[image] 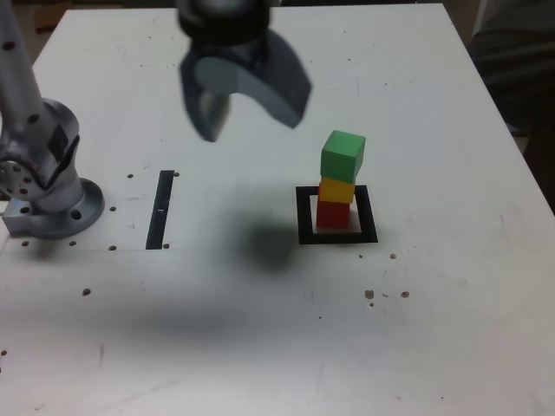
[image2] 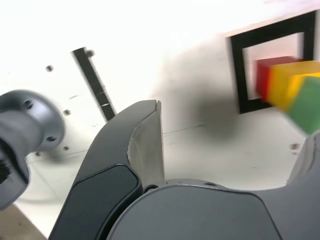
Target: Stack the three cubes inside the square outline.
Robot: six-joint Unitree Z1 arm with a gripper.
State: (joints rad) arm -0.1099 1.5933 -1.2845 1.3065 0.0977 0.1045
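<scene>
The red cube [image: 333, 213], yellow cube [image: 336, 190] and green cube [image: 342, 157] stand stacked in the square outline [image: 303, 217] toward the table's right edge in the exterior view, light, rigid, best pinched on opposite flat sides, while the hand [image: 247, 108] hangs spread and empty above.

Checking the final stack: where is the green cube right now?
In the exterior view the green cube sits atop the yellow cube, right of centre, turned slightly askew, over the square outline.
</scene>
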